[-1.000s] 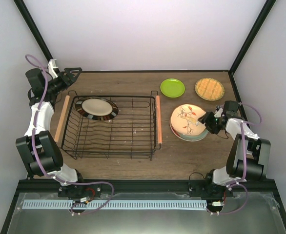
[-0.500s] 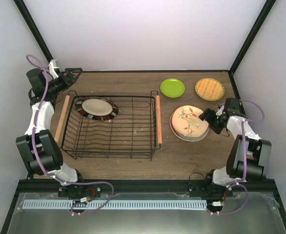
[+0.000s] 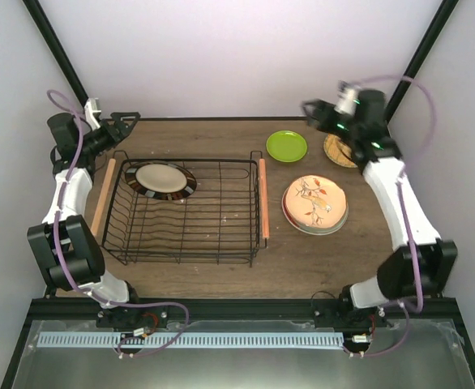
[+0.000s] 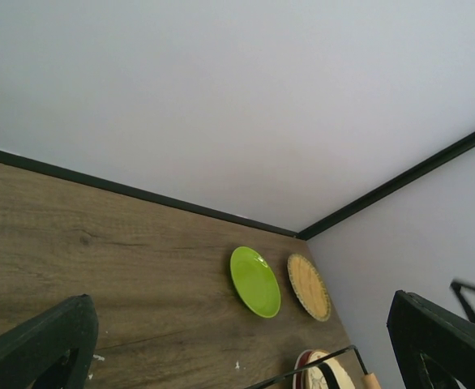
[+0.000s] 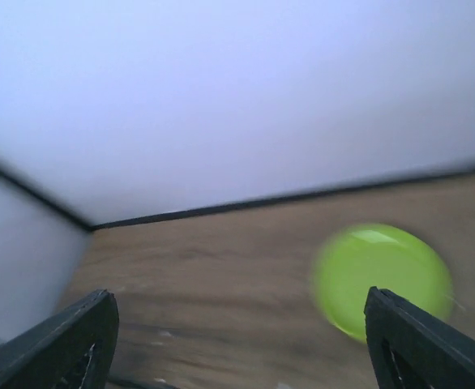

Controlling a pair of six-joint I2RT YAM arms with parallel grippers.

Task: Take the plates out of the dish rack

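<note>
Rears the right arm tall toward the far wall, elbow bent, with the right jaws spread wide and gripping nothing. Ahead of and below those jaws, on the brown wooden surface (image 3: 221, 134): the small lime-green round plate (image 5: 381, 279), lying flat. Folds the left arm at the far-left corner, left jaws likewise released and empty. Just below the left jaws: the large black wire dish rack (image 3: 189, 215), holding the cream plate with dark striped rim (image 3: 164, 178). Well off from them, nearer the right jaws: the beige flower-sprig plate (image 3: 314, 201) and the orange gridded plate (image 4: 309, 285).
</note>
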